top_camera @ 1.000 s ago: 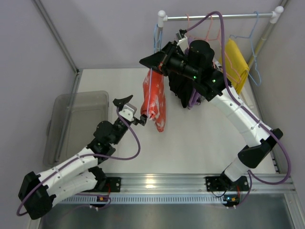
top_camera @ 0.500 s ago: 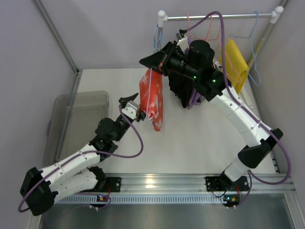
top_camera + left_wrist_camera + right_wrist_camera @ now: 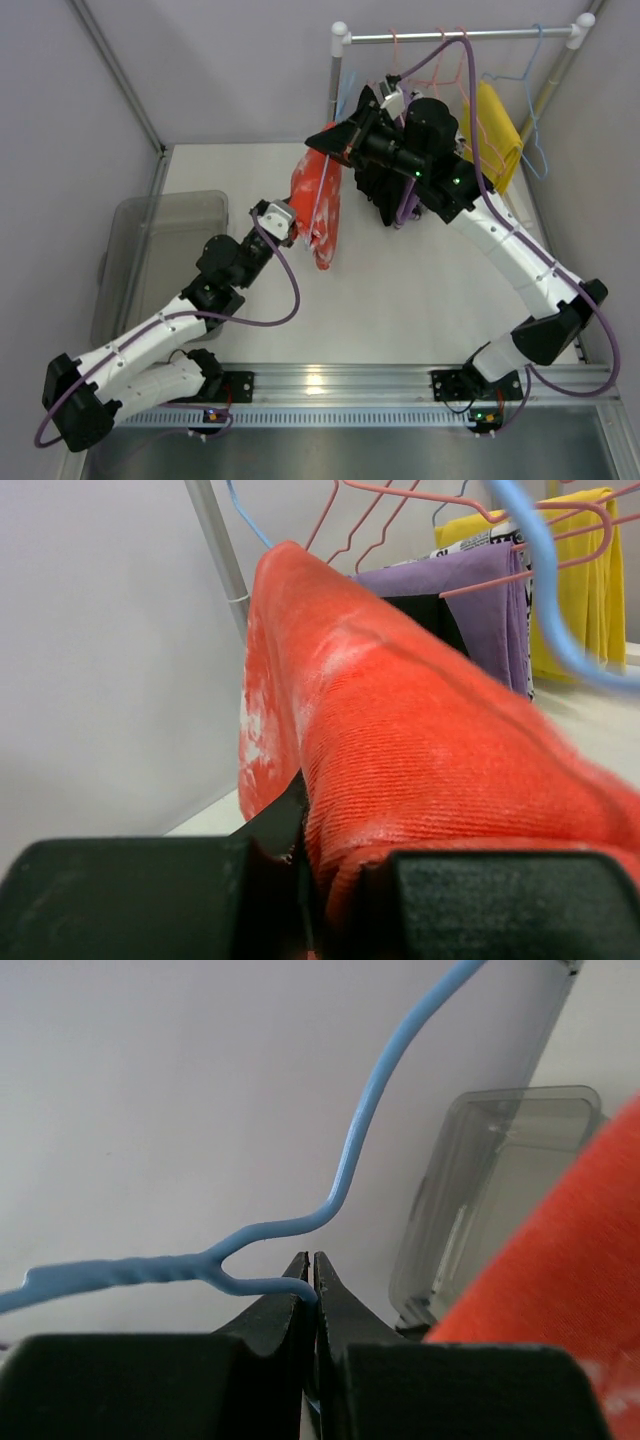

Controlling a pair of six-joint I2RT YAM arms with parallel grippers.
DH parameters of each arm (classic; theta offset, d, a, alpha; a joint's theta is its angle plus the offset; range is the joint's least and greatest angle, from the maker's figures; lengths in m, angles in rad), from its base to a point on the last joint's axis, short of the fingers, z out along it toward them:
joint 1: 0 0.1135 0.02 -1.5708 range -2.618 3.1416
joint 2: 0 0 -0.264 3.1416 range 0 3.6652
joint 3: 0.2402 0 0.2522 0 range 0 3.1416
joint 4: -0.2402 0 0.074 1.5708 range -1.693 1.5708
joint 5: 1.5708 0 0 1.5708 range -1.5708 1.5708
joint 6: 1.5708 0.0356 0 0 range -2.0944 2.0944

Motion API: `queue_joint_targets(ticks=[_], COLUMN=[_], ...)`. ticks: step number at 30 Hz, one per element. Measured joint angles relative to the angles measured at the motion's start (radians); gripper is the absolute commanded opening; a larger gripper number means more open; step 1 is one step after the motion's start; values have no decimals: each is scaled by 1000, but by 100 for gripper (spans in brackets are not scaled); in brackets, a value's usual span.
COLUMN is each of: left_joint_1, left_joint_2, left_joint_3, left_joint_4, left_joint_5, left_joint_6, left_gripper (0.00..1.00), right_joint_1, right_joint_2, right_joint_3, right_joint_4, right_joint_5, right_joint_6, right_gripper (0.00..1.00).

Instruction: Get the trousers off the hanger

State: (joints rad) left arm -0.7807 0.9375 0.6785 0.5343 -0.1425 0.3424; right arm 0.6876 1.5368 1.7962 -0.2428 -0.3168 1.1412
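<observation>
The orange-red trousers (image 3: 318,200) hang folded over the light-blue hanger (image 3: 323,180), left of the rail's post. My right gripper (image 3: 337,135) is above them, shut on the hanger's wire (image 3: 350,1150) just below its twisted neck; its tips (image 3: 312,1280) pinch the wire. My left gripper (image 3: 291,226) is at the trousers' lower left edge, shut on a fold of the ribbed orange fabric (image 3: 400,740), which bulges out between the fingers (image 3: 330,880). The hanger's blue wire (image 3: 545,590) crosses the upper right of the left wrist view.
A clear plastic bin (image 3: 165,260) lies at the table's left. The rail (image 3: 460,36) carries pink hangers (image 3: 440,65), a black garment (image 3: 385,195), a yellow cloth (image 3: 495,135) and another blue hanger (image 3: 535,110). A purple cloth (image 3: 470,600) hangs behind the trousers.
My left gripper has moved up and right to the trousers and shut on their lower edge. The right arm shifted slightly, tilting hanger and trousers.
</observation>
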Motion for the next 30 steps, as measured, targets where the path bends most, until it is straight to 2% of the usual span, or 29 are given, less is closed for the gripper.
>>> queue_joint_targets(ticks=[10, 21, 30], left_joint_1=[1, 1, 1], left_joint_2=[2, 70, 190], left_joint_3=[280, 643, 970], left_joint_4=[-317, -456, -540], left_joint_5=[-16, -22, -36], left_joint_6=[-86, -236, -236], left_gripper=[0, 0, 0], right_joint_1=[-75, -79, -82], right_joint_2=[-201, -273, -274], right_joint_3=[-398, -552, -639], right_joint_4=[90, 130, 123], right_joint_5=[-52, -71, -69], right_joint_6=[-147, -262, -330], right_gripper=[0, 0, 0])
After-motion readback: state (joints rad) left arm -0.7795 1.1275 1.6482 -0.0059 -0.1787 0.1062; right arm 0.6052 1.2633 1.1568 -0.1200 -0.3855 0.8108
